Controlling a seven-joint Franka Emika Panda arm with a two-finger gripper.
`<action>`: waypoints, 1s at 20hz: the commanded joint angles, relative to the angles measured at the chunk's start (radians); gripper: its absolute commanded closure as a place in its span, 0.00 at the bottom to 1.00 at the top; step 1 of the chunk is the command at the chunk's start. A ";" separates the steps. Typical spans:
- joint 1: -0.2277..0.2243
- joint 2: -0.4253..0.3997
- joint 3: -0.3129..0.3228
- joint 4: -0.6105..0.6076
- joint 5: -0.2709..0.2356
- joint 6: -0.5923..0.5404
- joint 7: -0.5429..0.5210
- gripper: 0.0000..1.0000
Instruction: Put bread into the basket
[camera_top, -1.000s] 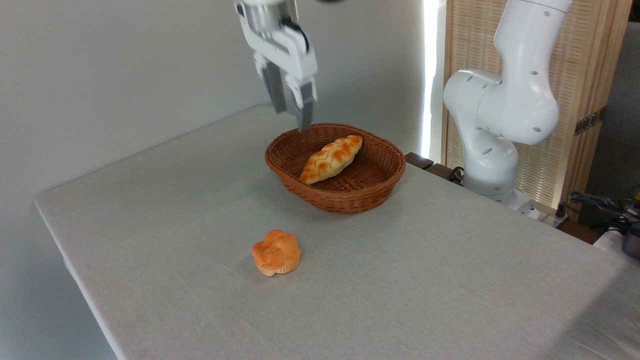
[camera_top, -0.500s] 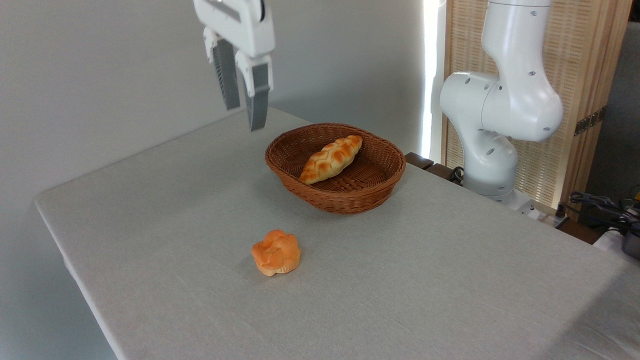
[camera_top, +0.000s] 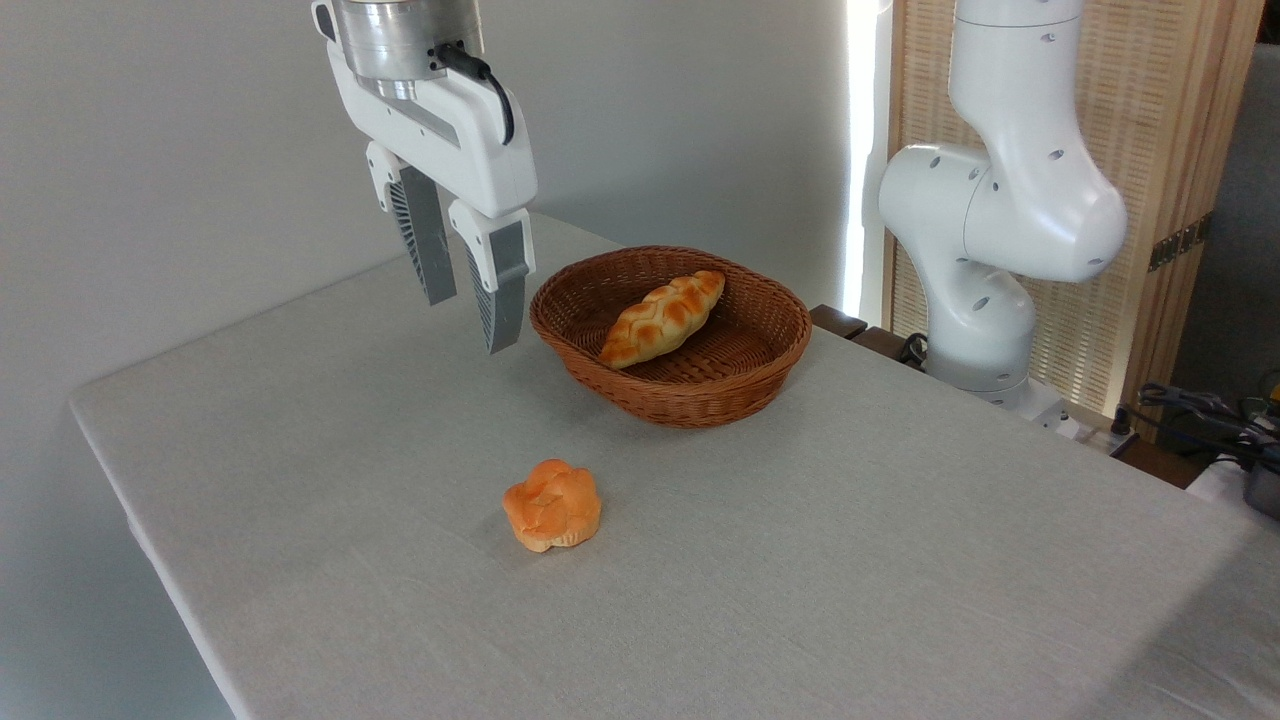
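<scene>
The braided golden bread (camera_top: 663, 317) lies inside the oval brown wicker basket (camera_top: 700, 395), slanting from lower left to upper right. My gripper (camera_top: 470, 322) hangs in the air just left of the basket's rim, above the table. Its two grey fingers (camera_top: 500, 290) point downward and stand apart with nothing between them.
A small round orange flower-shaped bun (camera_top: 552, 505) sits on the grey tablecloth in front of the basket. The arm's white base (camera_top: 990, 250) rises at the back right, before a slatted wooden screen. Cables and gear lie off the table's far right corner.
The gripper swung from above the basket's back rim to the left, and came higher and nearer the camera. The bread stayed in the basket; the bun did not move.
</scene>
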 joint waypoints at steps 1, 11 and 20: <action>-0.015 -0.006 0.023 0.024 0.011 -0.016 -0.002 0.00; -0.115 0.023 0.150 0.062 0.012 -0.023 0.006 0.00; -0.121 0.048 0.158 0.087 0.014 -0.022 -0.003 0.00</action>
